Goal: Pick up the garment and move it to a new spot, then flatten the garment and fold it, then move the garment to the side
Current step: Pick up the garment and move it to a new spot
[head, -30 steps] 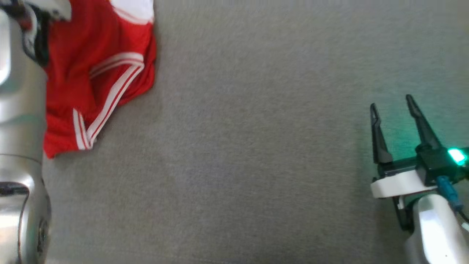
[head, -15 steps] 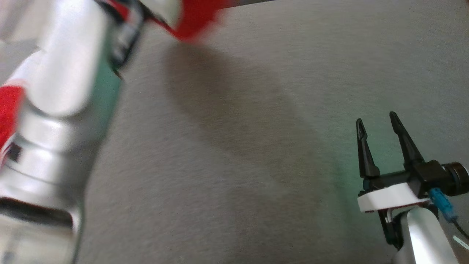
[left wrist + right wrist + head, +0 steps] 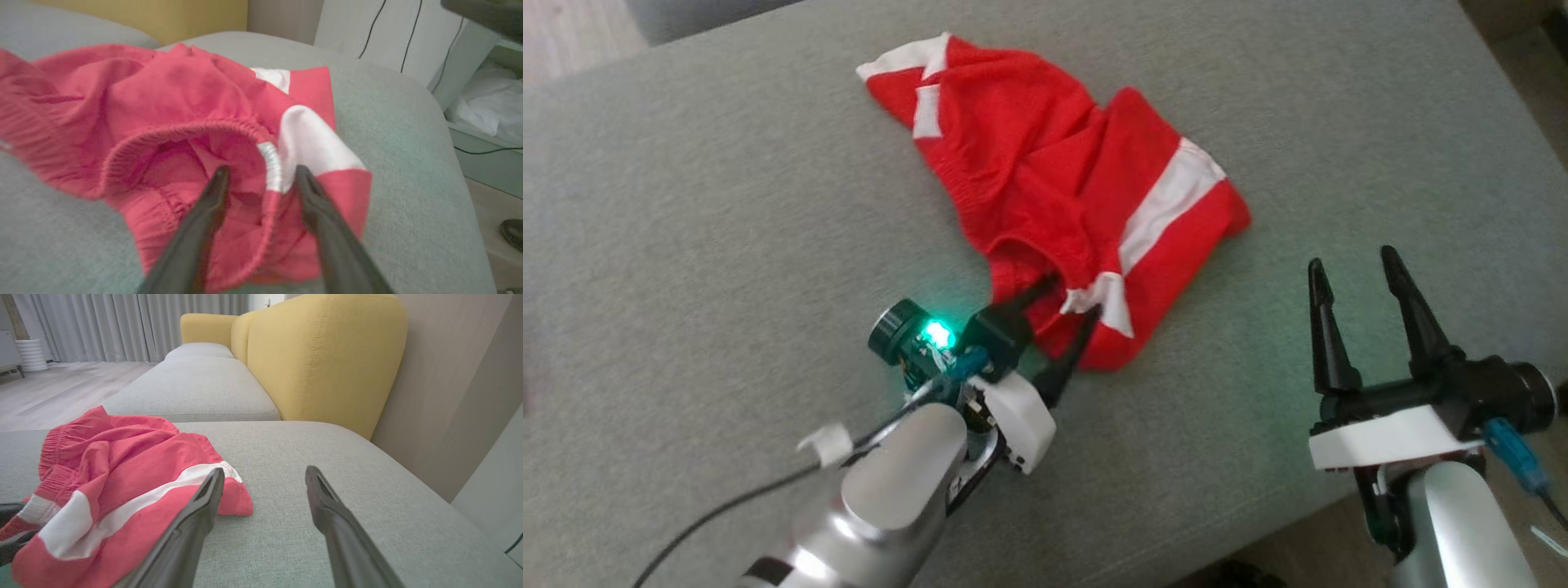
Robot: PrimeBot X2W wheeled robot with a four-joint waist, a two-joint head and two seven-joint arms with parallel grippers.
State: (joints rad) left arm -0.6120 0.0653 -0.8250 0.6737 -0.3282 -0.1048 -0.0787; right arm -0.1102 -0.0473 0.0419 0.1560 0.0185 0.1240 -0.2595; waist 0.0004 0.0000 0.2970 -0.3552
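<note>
The garment (image 3: 1045, 163), red shorts with white stripes, lies crumpled on the grey sofa cushion (image 3: 686, 204). My left gripper (image 3: 1072, 298) is at its near edge, fingers apart. In the left wrist view the left gripper (image 3: 261, 171) straddles the ribbed waistband of the garment (image 3: 163, 94), with fabric between the parted fingers but not pinched. My right gripper (image 3: 1352, 260) stands open at the lower right, apart from the cloth. In the right wrist view the right gripper (image 3: 265, 471) hovers over bare cushion just right of the garment (image 3: 122, 457).
The cushion's front edge runs close behind my right gripper. A yellow backrest (image 3: 327, 355) rises along one side of the sofa. Wooden floor (image 3: 572, 33) shows past the far corner. White furniture with hanging cables (image 3: 388, 36) stands beyond the cushion's end.
The head camera has swung. The garment, earlier carried in my shut left gripper, now rests on the cushion, and the left fingers have parted. The right gripper stays open.
</note>
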